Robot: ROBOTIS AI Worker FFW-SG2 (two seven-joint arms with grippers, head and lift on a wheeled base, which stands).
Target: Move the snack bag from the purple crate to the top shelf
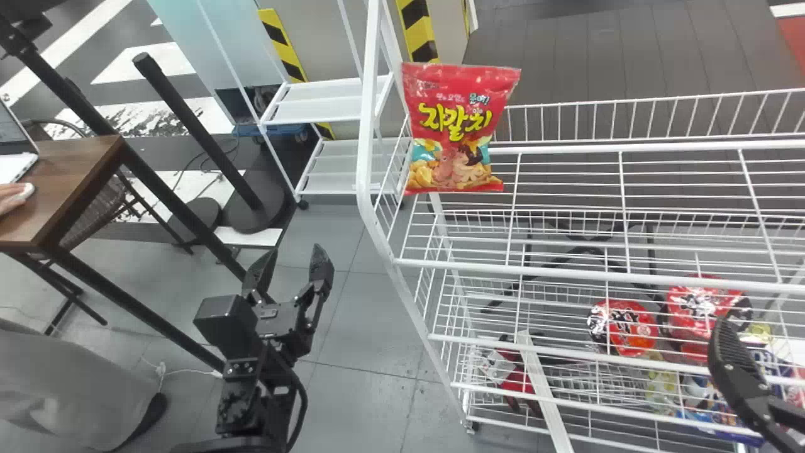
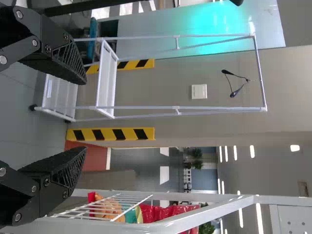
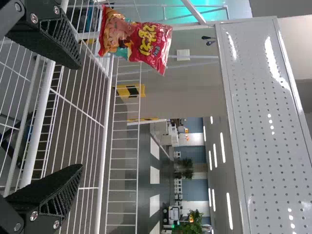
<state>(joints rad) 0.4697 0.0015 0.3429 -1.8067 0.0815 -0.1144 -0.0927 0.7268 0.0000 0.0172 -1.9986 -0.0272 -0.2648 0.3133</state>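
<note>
In the head view the left gripper (image 1: 294, 255) is open over the floor, left of the white wire rack. One finger of the right gripper (image 1: 742, 371) shows at the right edge, in front of the rack. The red snack bag (image 1: 454, 132) stands upright at the left end of the top shelf (image 1: 566, 270), apart from both grippers. In the left wrist view the left gripper (image 2: 84, 116) has its fingers spread, with the bag (image 2: 165, 210) behind the rack's side. The right wrist view has the right gripper (image 3: 79, 116) open and empty, the bag (image 3: 135, 39) beyond it.
Lower rack levels hold red round packages (image 1: 622, 327) and other packets. A wooden table (image 1: 69, 182) is at the left, near a black post (image 1: 195, 129). Behind stands a smaller white rack (image 1: 327, 104). A perforated white panel (image 3: 268, 122) shows in the right wrist view.
</note>
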